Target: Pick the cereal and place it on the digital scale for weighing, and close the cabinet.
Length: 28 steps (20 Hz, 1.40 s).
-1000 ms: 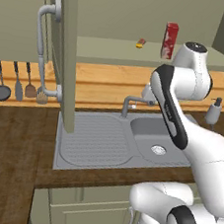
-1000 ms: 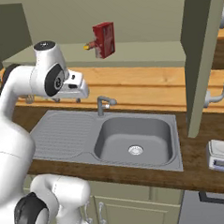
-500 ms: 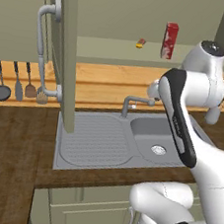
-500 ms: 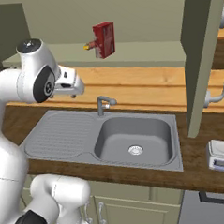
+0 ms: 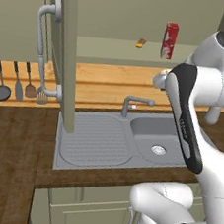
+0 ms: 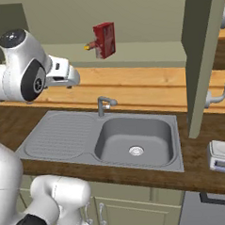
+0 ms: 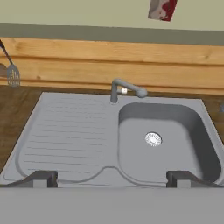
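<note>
Red, tall, narrow cereal box (image 6: 104,39) waits untouched on the olive-grey cabinet (image 6: 201,57) shelf; the arm has swung back, its empty gripper (image 7: 112,178) apparently spread wide, reach pending.

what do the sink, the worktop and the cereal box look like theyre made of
Sink: matte grey metal by the look, with a ribbed drainboard.
Worktop: dark brown wood, grain streaks showing.
Cereal box: probably printed cardboard, flat red faces with pale speckles.

The open cabinet door (image 5: 66,53) juts out left of the sink (image 5: 130,141). The shelf (image 6: 144,53) front stands open, with the cereal (image 6: 104,39) beside a small yellow item (image 6: 87,47).
</note>
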Tool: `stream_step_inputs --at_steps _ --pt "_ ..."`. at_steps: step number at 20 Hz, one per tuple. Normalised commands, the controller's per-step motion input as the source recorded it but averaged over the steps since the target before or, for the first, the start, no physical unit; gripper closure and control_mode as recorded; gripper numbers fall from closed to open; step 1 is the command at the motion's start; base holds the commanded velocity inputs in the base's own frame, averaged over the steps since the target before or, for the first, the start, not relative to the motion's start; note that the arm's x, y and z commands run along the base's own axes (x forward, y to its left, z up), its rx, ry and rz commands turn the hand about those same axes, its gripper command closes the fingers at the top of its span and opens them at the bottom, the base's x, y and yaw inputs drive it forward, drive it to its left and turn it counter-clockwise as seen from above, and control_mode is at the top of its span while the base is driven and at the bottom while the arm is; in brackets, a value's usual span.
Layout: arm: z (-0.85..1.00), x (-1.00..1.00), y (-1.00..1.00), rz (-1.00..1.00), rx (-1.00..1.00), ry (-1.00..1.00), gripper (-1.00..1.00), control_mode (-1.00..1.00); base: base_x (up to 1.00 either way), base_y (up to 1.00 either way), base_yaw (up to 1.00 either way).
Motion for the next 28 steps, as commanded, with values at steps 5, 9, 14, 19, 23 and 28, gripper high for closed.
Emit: stream_step_inputs --at_steps 5,9,14,19,23,28 --pt "0.35 -0.02 0.00 -0.04 0.00 -0.24 -1.00 -1.00 0.00 0.00 0.00" --pt "0.28 0.00 -0.06 -0.03 0.00 -0.38 -1.00 -1.00 0.00 0.00 0.00" --pt "0.10 0.03 -0.06 -0.09 0.00 -0.18 -1.00 -1.00 0.00 0.00 0.00" --pt "0.03 0.06 -0.12 -0.08 0.00 -0.12 -1.00 -1.00 0.00 0.00 0.00" --pt "0.02 0.24 -0.09 -0.03 0.00 -0.01 -1.00 -1.00 0.00 0.00 0.00" --pt "0.05 0.31 -0.17 -0.03 0.00 -0.01 -1.00 -1.00 0.00 0.00 0.00"
